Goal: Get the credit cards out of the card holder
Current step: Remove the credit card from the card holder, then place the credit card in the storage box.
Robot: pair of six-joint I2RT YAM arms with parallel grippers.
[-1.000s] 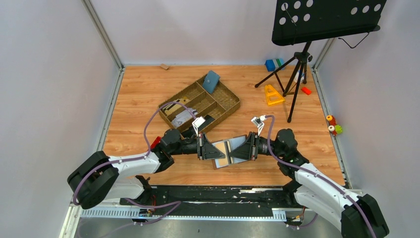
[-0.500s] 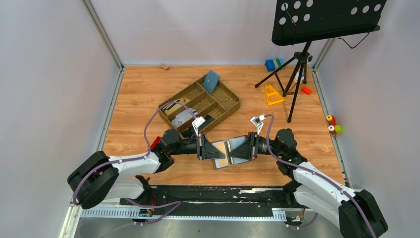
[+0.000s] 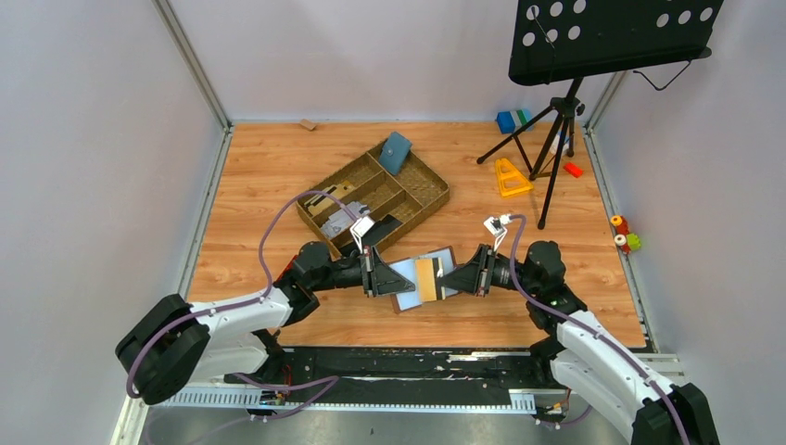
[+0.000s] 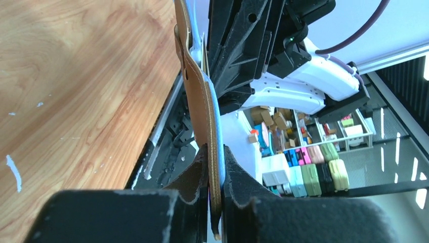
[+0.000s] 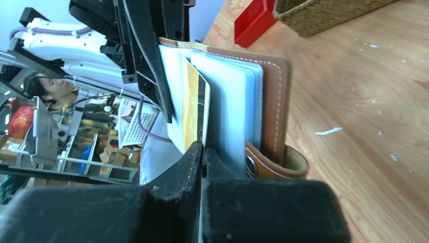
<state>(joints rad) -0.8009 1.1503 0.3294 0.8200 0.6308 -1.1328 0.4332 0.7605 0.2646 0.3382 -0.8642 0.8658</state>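
My R gripper (image 3: 447, 276) clamped on card (image 3: 425, 278) edge; L gripper (image 3: 394, 277) clamped on holder (image 3: 406, 274), held up betw. both over table (image 3: 269, 176). Holder lies left of R, so card pull goes rightward, away from L.

So we've got a wood-grain table (image 3: 259, 176) here, with a woven compartment tray (image 3: 422, 215) sitting angled around the middle and a music stand's tripod (image 3: 562, 108) planted on the far right. Near the tripod's feet we can see a yellow triangular piece (image 3: 510, 178), a little red block (image 3: 573, 170) and a blue block (image 3: 506, 121) back by the wall. There's also a tiny wooden block (image 3: 307, 124) at the far edge and a flat red piece (image 5: 255, 20) lying just near the tray's front-left corner.
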